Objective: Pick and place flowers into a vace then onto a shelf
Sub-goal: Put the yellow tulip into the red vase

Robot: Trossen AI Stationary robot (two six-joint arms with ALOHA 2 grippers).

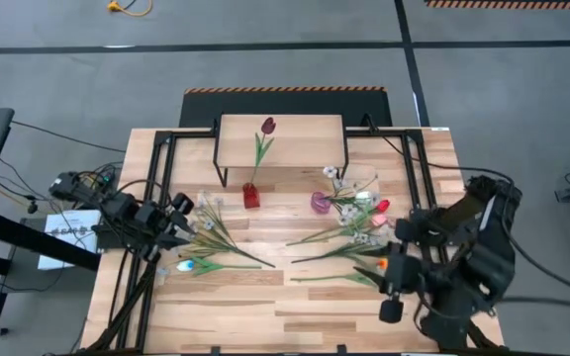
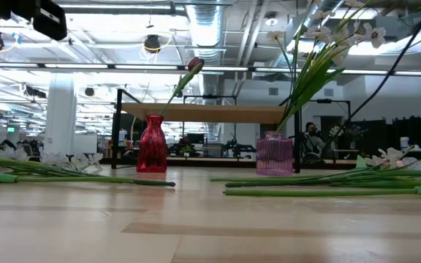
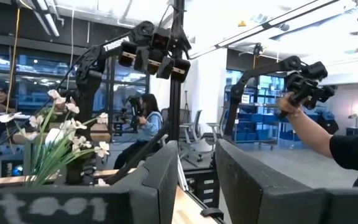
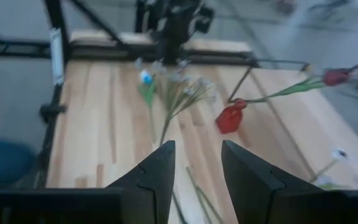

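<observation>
Two vases are seen standing on the desk (image 1: 216, 307), just in front of the shelf (image 1: 281, 133). One dark red tulip (image 1: 267, 126) has been put in the red vase (image 1: 251, 195), and its head leans back over the shelf. A bunch of white flowers (image 1: 349, 193) has been put in the pink vase (image 1: 321, 203). Nothing is seen standing on the shelf yet.

More flowers are left lying flat on the desk. One heap (image 1: 211, 237) is spread out near the left claw (image 1: 181, 229). Another heap (image 1: 349, 247) is spread out near the right claw (image 1: 384, 265).

Both claws are held up off the desk. In each wrist view, the two dark fingers are seen spread a little apart, with a gap between them. Nothing is pinched by the left claw (image 3: 194, 180), and nothing is pinched by the right claw (image 4: 197, 168).

The step in hand is judged to be picking up the next flower. For that, a claw must be lowered over one thin green stem and pressed together on it. Care will be needed so that only one stem is caught, because the stems are piled across each other. The stem must then be lifted, stood up straight, and slipped down into a vase's small mouth. After that, the vases are to be carried onto the shelf.
</observation>
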